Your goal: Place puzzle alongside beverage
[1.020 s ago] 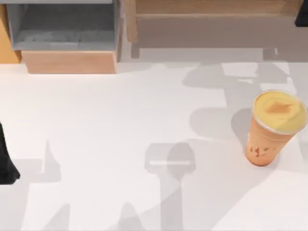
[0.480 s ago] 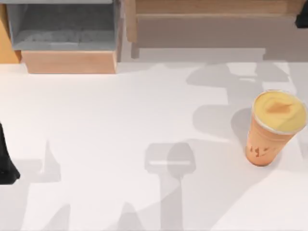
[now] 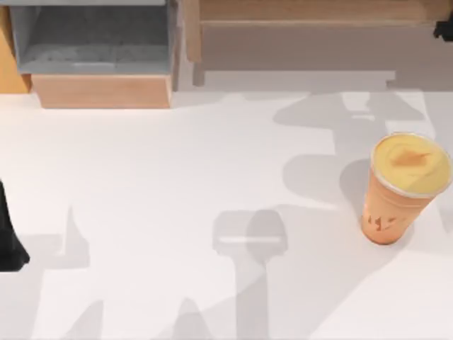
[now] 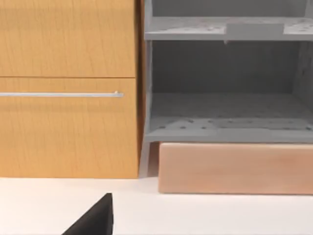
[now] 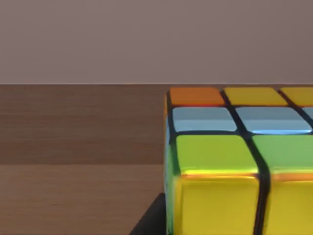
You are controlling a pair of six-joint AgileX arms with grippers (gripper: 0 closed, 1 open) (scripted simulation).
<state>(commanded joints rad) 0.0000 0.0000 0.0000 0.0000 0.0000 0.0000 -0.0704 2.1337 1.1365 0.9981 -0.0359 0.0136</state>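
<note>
Puzzle (image 5: 230, 161): sits on a brown wooden surface (image 5: 73, 147), close before the right wrist camera. Cannot tell whether the right gripper (image 3: 446, 30), at the table's far right corner, stands apart or clamped on it. Could slip off the wood if pinched off-centre, or tip the tall beverage (image 3: 405, 188) if brought down too close. Leaves wide bare table (image 3: 177, 184) on the cup's left, little toward the right edge. Parked at the left edge, the left arm (image 3: 8, 244); farther back, a grey shelf (image 3: 92, 42).
</note>
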